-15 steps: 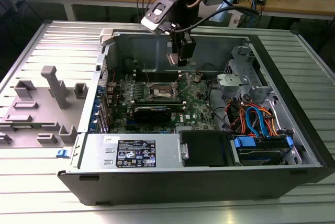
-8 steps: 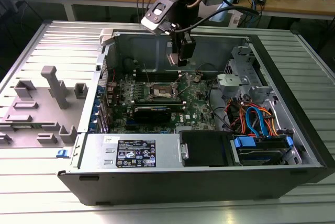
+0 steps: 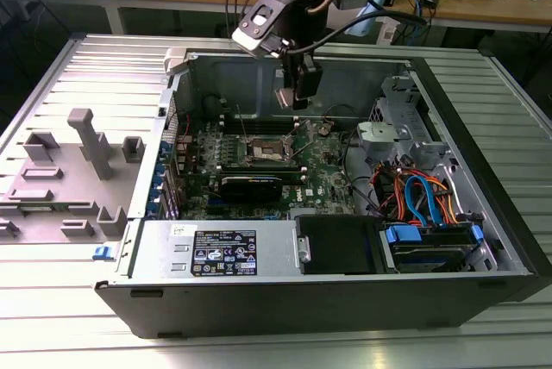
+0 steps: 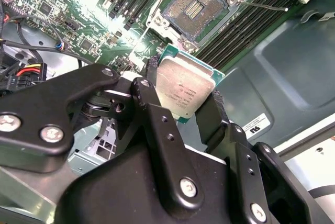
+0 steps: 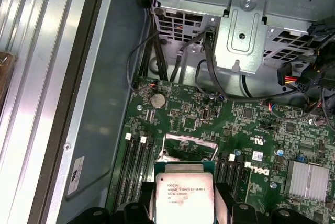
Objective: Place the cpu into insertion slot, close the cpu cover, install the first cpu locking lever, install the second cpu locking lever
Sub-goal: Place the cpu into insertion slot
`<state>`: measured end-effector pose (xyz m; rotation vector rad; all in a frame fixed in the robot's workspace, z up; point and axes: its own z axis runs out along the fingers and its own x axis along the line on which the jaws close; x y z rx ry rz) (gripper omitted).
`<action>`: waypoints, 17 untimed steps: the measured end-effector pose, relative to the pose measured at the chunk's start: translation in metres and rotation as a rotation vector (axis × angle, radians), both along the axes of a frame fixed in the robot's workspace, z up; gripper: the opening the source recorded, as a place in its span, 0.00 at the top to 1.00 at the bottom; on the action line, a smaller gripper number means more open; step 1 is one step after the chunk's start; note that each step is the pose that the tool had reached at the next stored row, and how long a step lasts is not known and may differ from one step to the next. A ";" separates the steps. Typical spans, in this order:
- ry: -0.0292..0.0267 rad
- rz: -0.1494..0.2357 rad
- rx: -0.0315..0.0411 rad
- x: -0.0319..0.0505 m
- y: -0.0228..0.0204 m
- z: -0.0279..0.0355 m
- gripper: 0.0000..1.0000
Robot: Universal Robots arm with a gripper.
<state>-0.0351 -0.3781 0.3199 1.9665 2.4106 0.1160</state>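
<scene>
Gripping the cpu in my tool near the insertion slot, I judge a tilted descent could bend pins.

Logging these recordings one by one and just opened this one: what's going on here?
The arm's gripper holds the cpu by its edges between its fingers, above the green board inside the open computer case. The insertion slot is uncovered and empty, so the cpu is not yet placed.
</scene>
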 end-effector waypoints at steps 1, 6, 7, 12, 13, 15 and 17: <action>0.0000 -0.008 0.0000 -0.0001 0.0000 -0.0005 0.46; 0.0000 -0.022 -0.0006 -0.0028 -0.0005 -0.0065 0.46; -0.0001 -0.022 -0.0006 -0.0037 -0.0005 -0.0074 0.46; -0.0077 -0.025 -0.0006 -0.0122 -0.0005 -0.0160 0.46; -0.0077 -0.049 -0.0007 -0.0122 -0.0006 -0.0193 0.46; -0.0078 -0.096 -0.0008 -0.0123 -0.0005 -0.0241 0.46; -0.0077 -0.118 -0.0008 -0.0122 -0.0005 -0.0270 0.46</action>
